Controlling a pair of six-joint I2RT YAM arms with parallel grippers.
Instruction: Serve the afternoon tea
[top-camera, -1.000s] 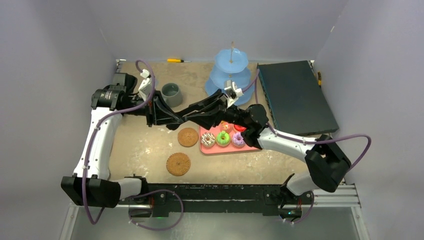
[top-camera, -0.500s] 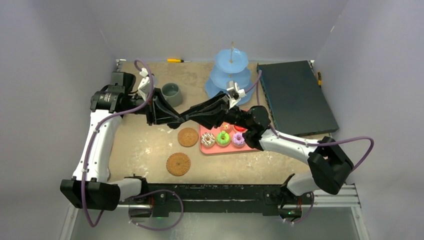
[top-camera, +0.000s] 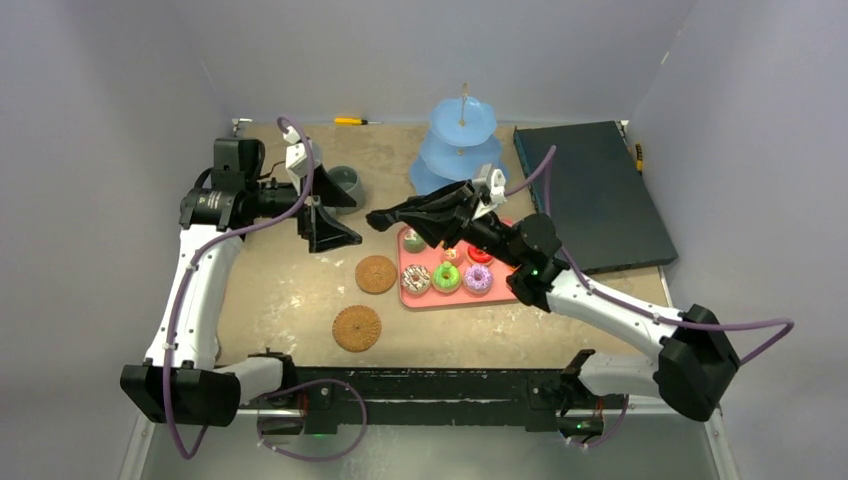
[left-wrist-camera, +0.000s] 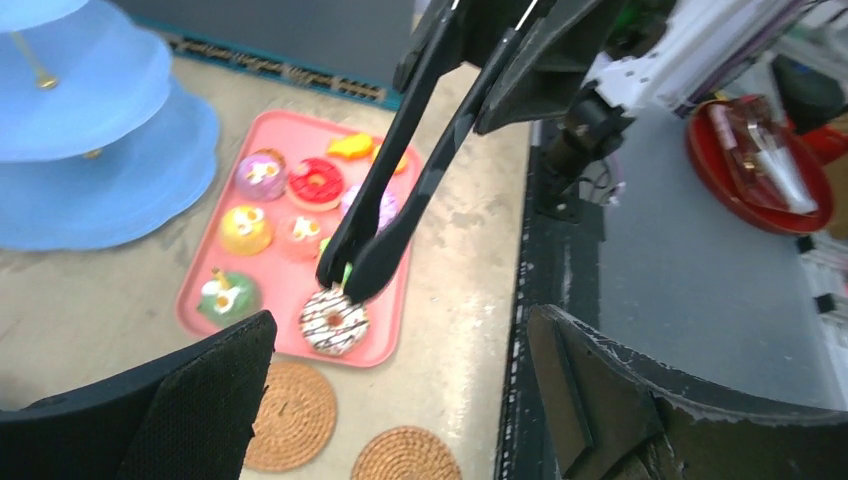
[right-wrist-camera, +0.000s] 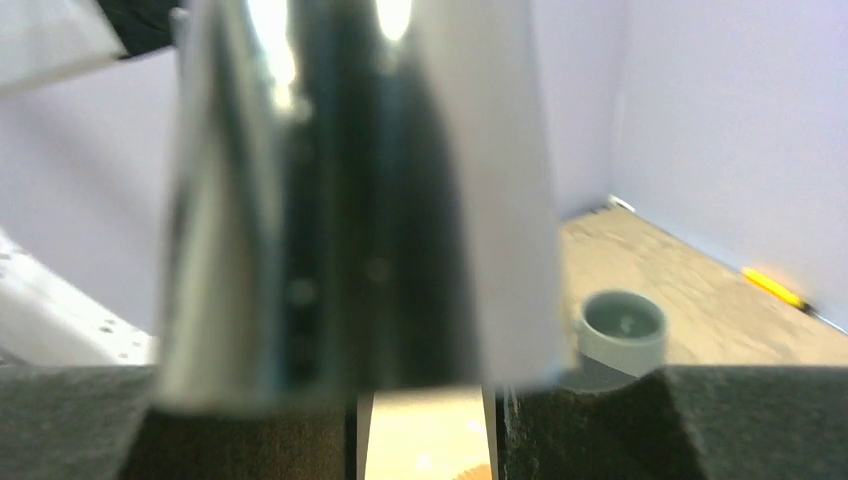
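Nearest the arm bases, two woven coasters (top-camera: 356, 328) are lying on the table, both bare, with no mug on either.

Just beyond them, the pink tray (top-camera: 407, 299) is holding all the small doughnuts and cupcakes (left-wrist-camera: 245, 228), about ten as far as can be counted. None of them are showing anywhere else.

Above the tray's left side, the right gripper (right-wrist-camera: 420, 410) is clamping its fingers on the handle end of the black tongs (top-camera: 412, 212), which are reaching out to the left. In the left wrist view the tong tips are hanging close together high above the table, gripping nothing.

Further left, the left gripper (left-wrist-camera: 400, 325) is hanging with its fingers spread wide apart, holding nothing.

Just behind it, the grey-green mug (top-camera: 347, 184) is standing on the table, well apart from the coasters. No white mug is showing.

At the back, the blue three-tier stand (top-camera: 458, 150) is standing with every visible tier bare.

Judging by this, serving is barely beginning: every sweet needs moving to the stand and the mugs need setting on coasters.
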